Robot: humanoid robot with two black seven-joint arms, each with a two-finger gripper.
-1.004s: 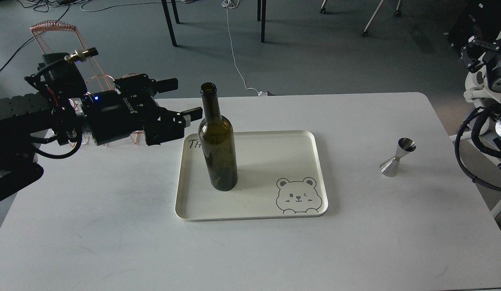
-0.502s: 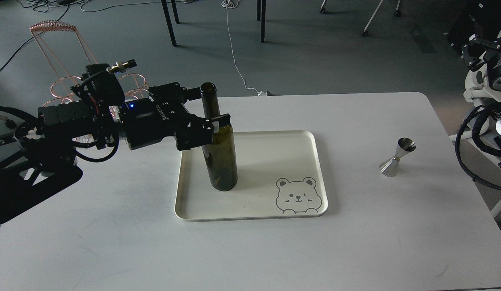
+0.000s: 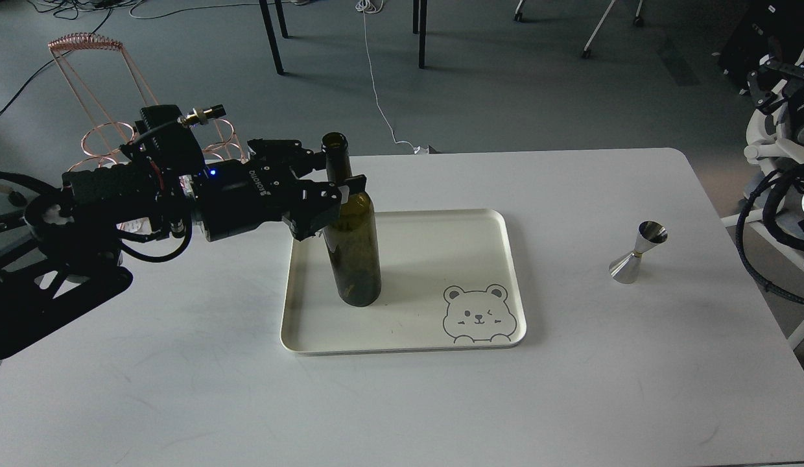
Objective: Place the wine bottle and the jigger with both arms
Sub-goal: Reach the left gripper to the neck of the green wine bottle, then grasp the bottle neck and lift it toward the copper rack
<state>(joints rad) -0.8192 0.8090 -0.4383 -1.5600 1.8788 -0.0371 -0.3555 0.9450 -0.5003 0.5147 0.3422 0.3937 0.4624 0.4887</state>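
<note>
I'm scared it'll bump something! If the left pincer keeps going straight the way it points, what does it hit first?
The bottle. The left pincer points right, with a finger either side of its neck, so it looks like it would meet the neck at once. Whether it already touches, I cannot tell.

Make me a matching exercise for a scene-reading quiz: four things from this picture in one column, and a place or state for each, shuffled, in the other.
Things:
1. wine bottle
2. jigger
3. left gripper
4. bear drawing

Places or states:
A. printed in the tray's near right corner
B. stands upright in the tray's left half
C. at the bottle's neck, a finger on either side
D. on the bare table, right of the tray

Pairs: 1-B, 2-D, 3-C, 4-A
</note>
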